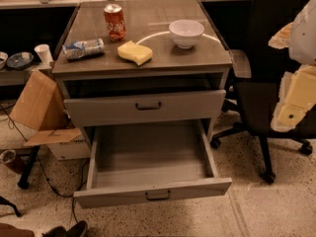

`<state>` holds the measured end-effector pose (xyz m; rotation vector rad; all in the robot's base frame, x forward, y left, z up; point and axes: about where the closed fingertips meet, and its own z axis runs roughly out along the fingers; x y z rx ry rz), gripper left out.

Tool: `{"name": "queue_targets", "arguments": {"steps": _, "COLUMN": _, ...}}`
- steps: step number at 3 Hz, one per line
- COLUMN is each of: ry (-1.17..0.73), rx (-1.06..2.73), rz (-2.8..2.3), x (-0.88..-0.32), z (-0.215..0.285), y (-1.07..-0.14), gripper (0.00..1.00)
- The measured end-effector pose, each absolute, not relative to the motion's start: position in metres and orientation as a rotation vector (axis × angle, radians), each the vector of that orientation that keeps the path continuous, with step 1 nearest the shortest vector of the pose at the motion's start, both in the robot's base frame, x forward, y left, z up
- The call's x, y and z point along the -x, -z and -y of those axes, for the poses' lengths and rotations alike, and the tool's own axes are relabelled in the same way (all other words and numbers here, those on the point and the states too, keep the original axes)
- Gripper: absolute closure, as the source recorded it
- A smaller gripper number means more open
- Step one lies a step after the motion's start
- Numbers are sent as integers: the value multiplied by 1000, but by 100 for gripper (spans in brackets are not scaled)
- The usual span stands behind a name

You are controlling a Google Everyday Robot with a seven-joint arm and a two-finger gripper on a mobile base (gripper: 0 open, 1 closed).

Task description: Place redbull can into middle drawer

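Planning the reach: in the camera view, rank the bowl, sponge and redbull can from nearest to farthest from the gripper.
The gripper is at the view's right edge.
1. The bowl, on the right.
2. The sponge, in the middle.
3. The redbull can, on the left, lying flat.

No lettering can be read for certain. The red soda can [114, 21], near the back left corner of the cabinet top [163, 58], carries white cursive script too blurred to spell out. The redbull can [83, 49], at the left edge, shows only blue patches. The gripper [295, 100], at the far right of the view, bears no legible mark.
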<state>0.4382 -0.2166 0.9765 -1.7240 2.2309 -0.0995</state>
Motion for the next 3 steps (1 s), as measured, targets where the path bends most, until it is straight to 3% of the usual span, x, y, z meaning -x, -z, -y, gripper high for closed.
{"name": "queue_targets", "arguments": {"steps": 2, "ry": 74, "rx": 1670, "rz": -2173, "x": -446, "z": 206, "y": -987, "gripper": 0}}
{"name": "queue_targets", "arguments": {"steps": 3, "ry": -35, "rx": 1594, "rz": -1997, "x": -488, "z": 147, "y": -1007, "gripper": 0}}
